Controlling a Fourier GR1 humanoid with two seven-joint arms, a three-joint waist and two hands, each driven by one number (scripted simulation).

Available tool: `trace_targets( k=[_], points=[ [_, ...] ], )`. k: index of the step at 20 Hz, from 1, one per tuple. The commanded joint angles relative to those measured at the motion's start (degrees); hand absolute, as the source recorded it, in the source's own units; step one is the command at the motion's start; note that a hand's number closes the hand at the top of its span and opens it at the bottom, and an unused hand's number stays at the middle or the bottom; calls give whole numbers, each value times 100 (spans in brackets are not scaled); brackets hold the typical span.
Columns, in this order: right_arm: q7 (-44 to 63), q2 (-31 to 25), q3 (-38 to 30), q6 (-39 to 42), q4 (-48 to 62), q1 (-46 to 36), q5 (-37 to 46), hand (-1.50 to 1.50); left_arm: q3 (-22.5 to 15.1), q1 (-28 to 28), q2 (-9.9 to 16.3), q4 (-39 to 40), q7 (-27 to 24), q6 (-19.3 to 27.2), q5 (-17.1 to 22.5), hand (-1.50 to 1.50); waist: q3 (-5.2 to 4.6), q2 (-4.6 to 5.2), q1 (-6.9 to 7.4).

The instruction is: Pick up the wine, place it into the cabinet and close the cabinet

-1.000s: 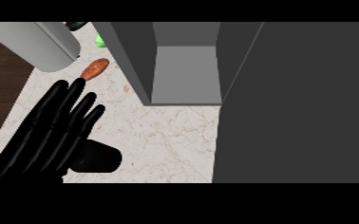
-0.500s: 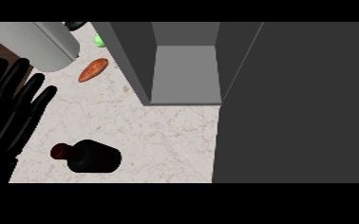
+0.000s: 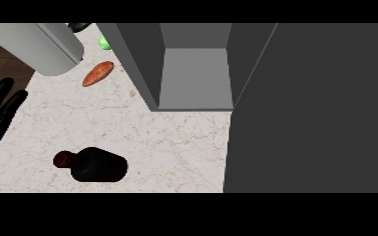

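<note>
The left hand (image 3: pixel 10 105), fingers straight, is withdrawing leftward, leaving the dark glass wine bottle (image 3: pixel 94 164) ungrasped on the marble counter (image 3: pixel 170 145).

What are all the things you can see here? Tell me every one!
wine bottle: one, dark with a reddish-brown cap, lying on the counter at lower left, free of any hand
carrot: one, orange, on the counter at upper left
green thing: one, bright green, mostly hidden behind the cabinet's left wall; I cannot tell what it is
cabinet: one, grey, open, nothing seen inside, at top centre
cabinet door: one, dark grey, swung open, filling the right side
counter: one, pale marbled top
cylindrical object: one, grey, at upper left
left hand: one, black, only fingers showing at the left edge
</note>
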Motion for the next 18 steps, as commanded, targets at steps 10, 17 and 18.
trace_targets(
  k=[10, 17, 18],
  points=[
    [786, -115, 352, -294, -1419, 217, 2, -150, 1098, 1280, -224, 641, -1296, -1495, 1773, -150, 1, 0, -12],
    [912, -140, 282, -382, -1354, -95, 13, -150, 1287, 1931, -321, 1639, -2424, -2539, 1763, -150, 3, 21, -18],
    [943, -141, 159, -411, -1350, -232, -41, -150, 1294, 1817, -316, 1782, -2526, -2580, 1730, -150, 5, 27, -25]
  ],
)
